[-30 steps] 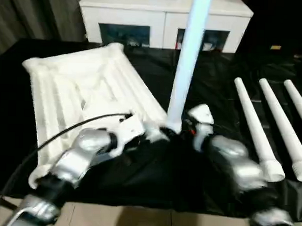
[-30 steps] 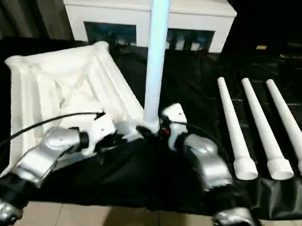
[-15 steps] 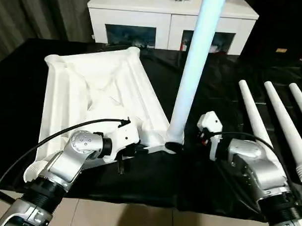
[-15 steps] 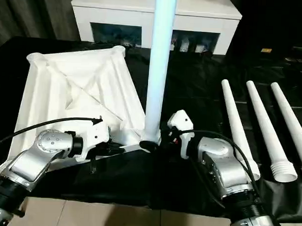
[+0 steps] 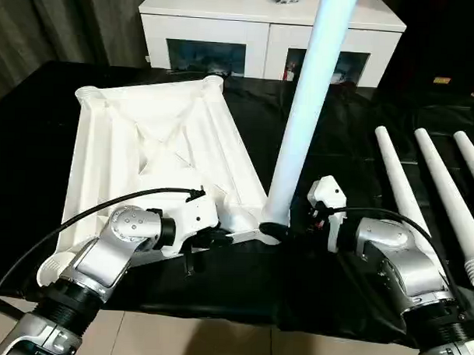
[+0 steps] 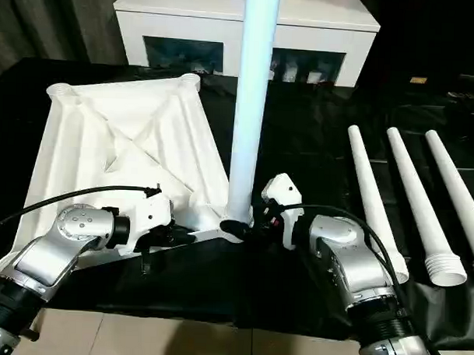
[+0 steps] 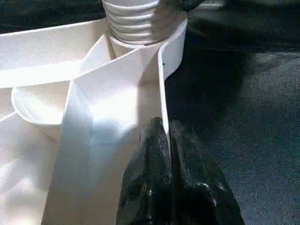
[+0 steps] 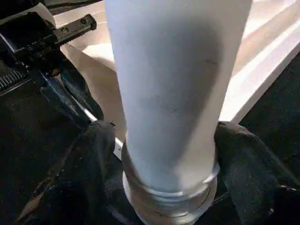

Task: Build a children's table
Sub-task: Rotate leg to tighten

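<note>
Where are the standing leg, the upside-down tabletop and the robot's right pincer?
standing leg [image 5: 305,110], left eye view, mid-shaft.
tabletop [image 5: 136,154], left eye view, ribbed underside.
right pincer [image 8: 164,154], right wrist view, between fingertips, around the leg's base.

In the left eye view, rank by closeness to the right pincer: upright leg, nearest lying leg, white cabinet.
1. Upright leg, between the right pincer's fingers, at the tabletop's corner.
2. Nearest lying leg, to its right.
3. White cabinet, far behind.
</note>
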